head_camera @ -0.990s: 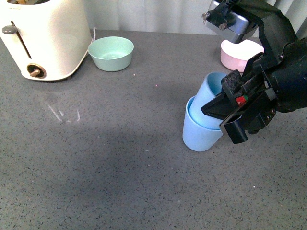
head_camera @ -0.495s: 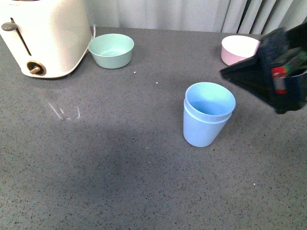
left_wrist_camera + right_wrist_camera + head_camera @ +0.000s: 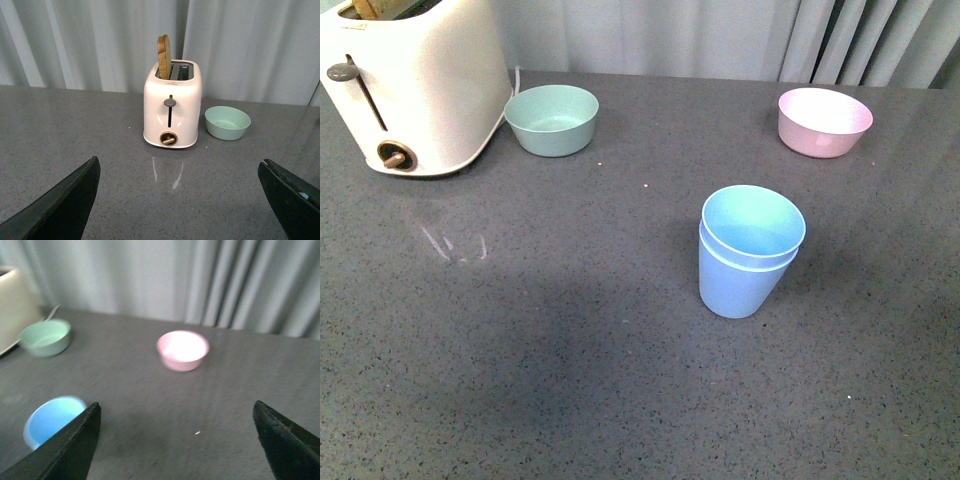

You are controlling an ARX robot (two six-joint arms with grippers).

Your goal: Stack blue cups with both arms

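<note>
1. On my left wrist camera I see the left gripper (image 3: pixel 180 200) with its two black fingers (image 3: pixel 65 205) at the lower corners of the frame, spread wide with nothing between them.
2. On my right wrist camera the right gripper (image 3: pixel 175 445) looks the same: black fingers (image 3: pixel 67 447) at the lower left and lower right, wide apart and empty. This picture is a little blurred.
3. Neither arm shows in my front view.
4. The two light blue plastic tumblers (image 3: pixel 750 252) stand just right of centre in the front view, one nested inside the other, the inner rim sitting slightly above the outer one. The stack leans a little to the right. In the right wrist view they appear at the lower left, partly behind a finger.
5. The speckled grey countertop (image 3: pixel 570 380) carries everything.
6. A pink round bowl (image 3: pixel 824 121) sits at the upper right of the front view, well apart from the stack.
7. A mint-green round bowl (image 3: pixel 553 119) sits at the upper left, just beside a cream toaster (image 3: pixel 415 85).
8. In the left wrist view a brown slice of toast (image 3: pixel 164 56) stands up out of the toaster slot.
9. Pale grey curtains (image 3: pixel 90 45) hang behind the counter.
</note>
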